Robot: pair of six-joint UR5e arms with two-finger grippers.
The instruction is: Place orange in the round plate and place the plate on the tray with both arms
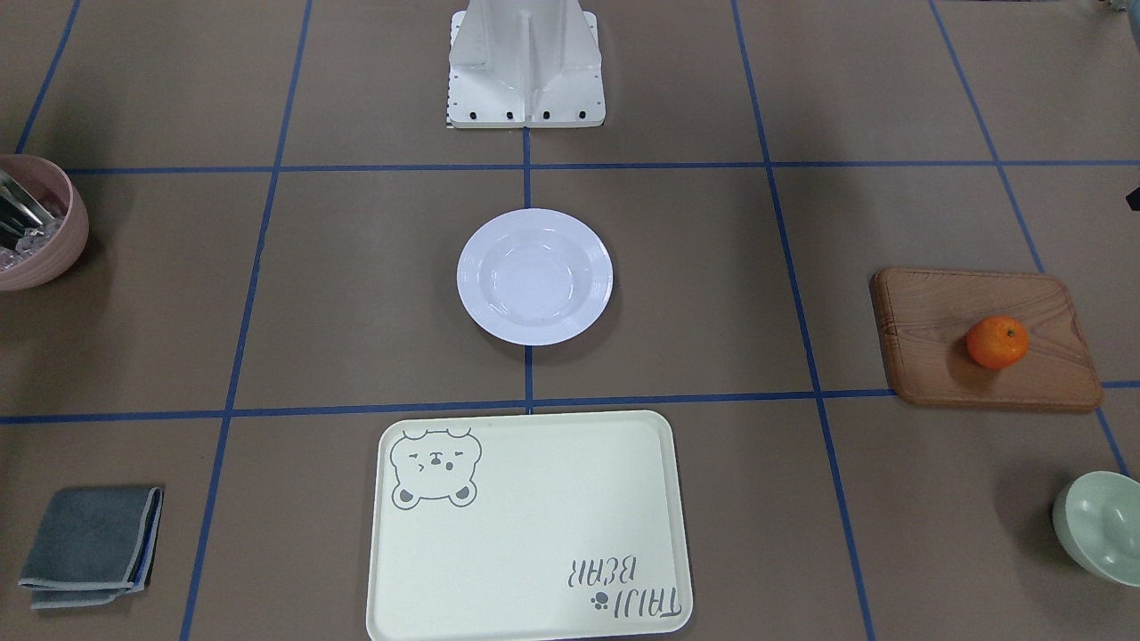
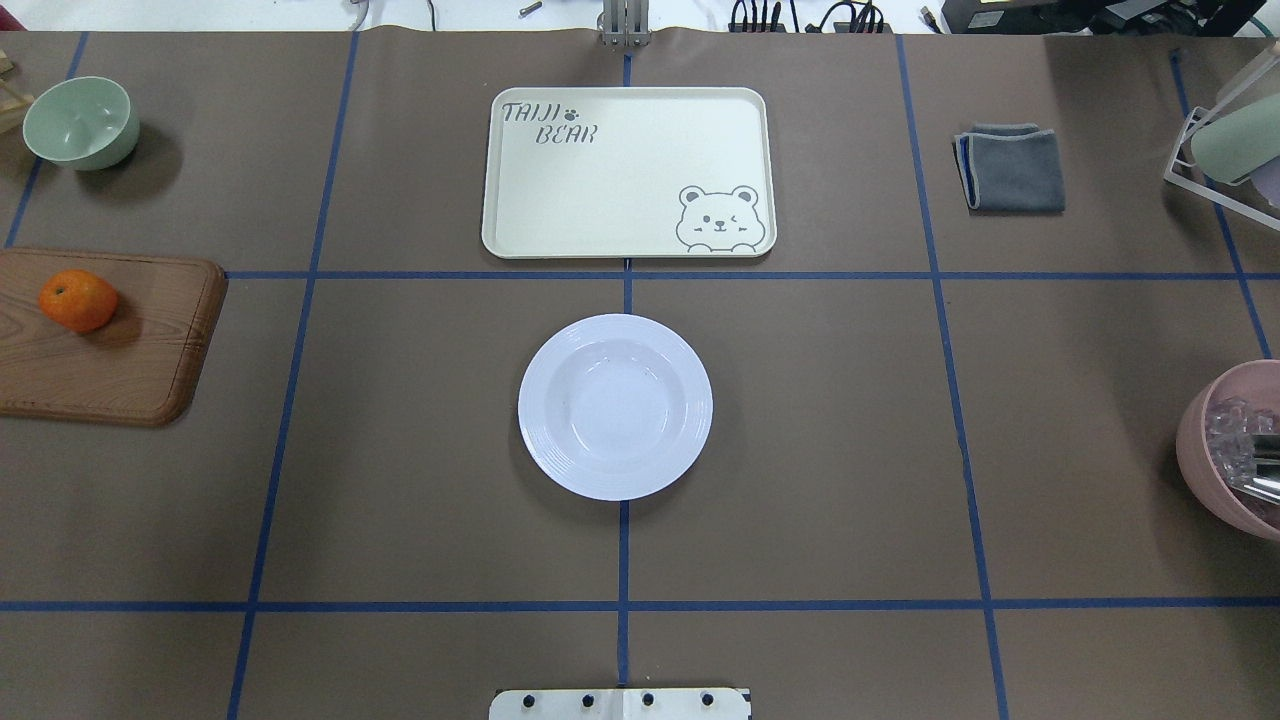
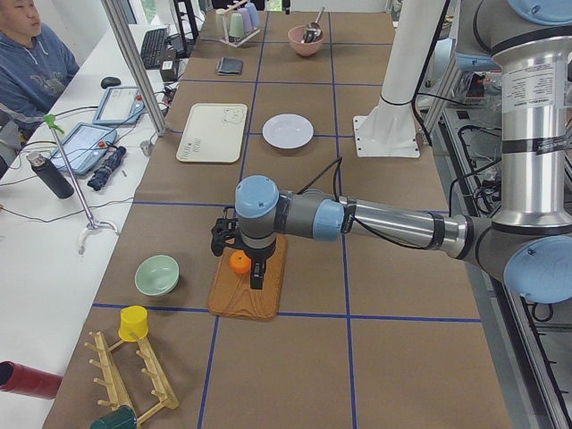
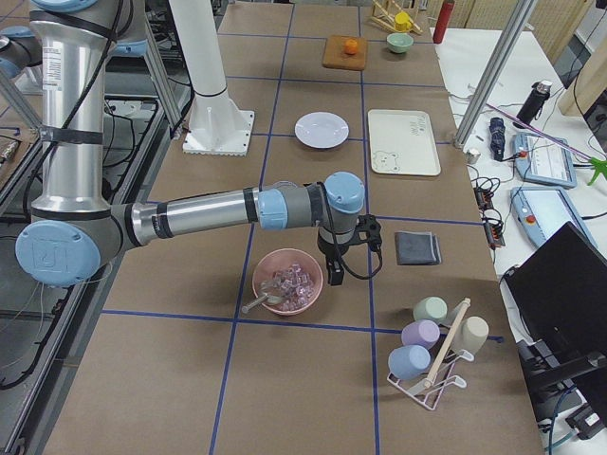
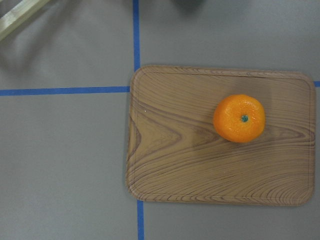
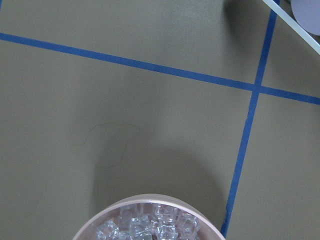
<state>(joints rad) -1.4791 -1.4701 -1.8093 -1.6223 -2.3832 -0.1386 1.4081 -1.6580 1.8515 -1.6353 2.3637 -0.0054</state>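
Orange (image 2: 78, 300) sits on the wooden board (image 2: 130, 380) at the surface's left edge. Left pincer (image 3: 239, 252) hangs just above it, clearly the nearer one; released or clenched, cannot tell.

On my table (image 2: 400, 450) sit the round plate (image 2: 615, 407), tray (image 2: 628, 170), wooden board (image 2: 120, 370), green bowl (image 2: 80, 122), pink bowl (image 2: 1200, 440) and cloth (image 2: 1012, 168).

A brown table (image 2: 400, 500) is crossed by blue tape lines (image 2: 800, 606). Beside it stands a white desk (image 3: 36, 268) with a keyboard (image 3: 154, 46), where a person (image 3: 27, 67) sits.
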